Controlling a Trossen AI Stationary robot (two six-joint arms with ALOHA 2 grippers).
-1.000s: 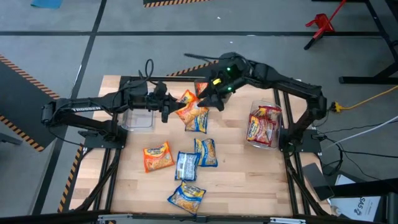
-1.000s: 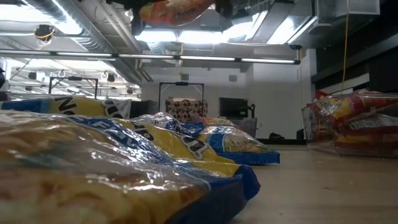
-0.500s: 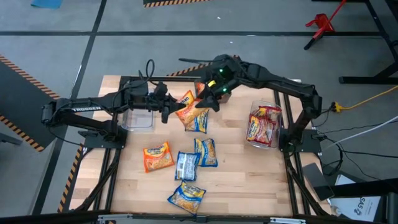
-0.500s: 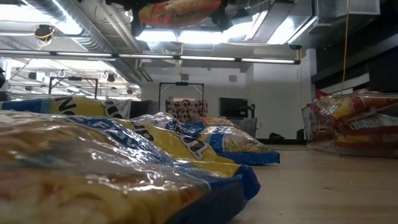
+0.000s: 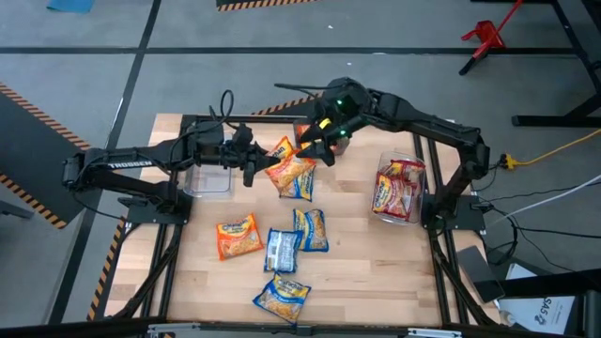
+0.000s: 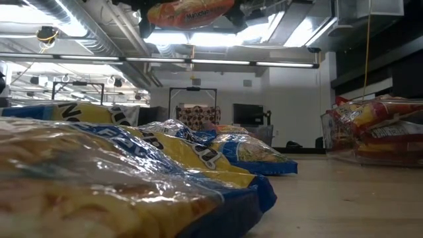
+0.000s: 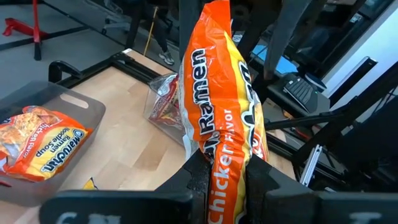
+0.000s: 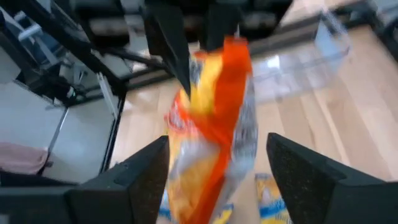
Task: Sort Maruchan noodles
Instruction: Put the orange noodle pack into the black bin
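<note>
Your left tool (image 5: 254, 167) is pinched tight on an orange packet (image 5: 286, 167) and holds it in the air above the far middle of the desk (image 5: 376, 272); in the left wrist view the two dark fingers (image 7: 200, 177) press on both sides of the packet's lower end, and the packet (image 7: 221, 112) stands upright with "Ramen" and "Chicken" printed along it. Your right tool (image 5: 319, 150) sits at the packet's other end with its fingers spread wide; in the right wrist view they (image 8: 134, 180) stand either side of the packet (image 8: 211, 124) with a clear gap, not touching it. From the low view you see the packet (image 6: 188, 12) hanging up near the top, between the dark tool parts. The other noodles lie loose on the desk: a blue-and-yellow packet (image 5: 300, 183) just under the held one, an orange packet (image 5: 238, 235) toward the left, one more blue-and-yellow one (image 5: 311, 228) in the middle with a silvery packet (image 5: 281, 250) touching it, and one (image 5: 281, 298) near the front edge. A clear bin (image 5: 398, 192) on the right holds red-and-silver packets (image 5: 394, 188). A second clear bin (image 5: 208, 178) sits under your left arm, with nothing in it.
</note>
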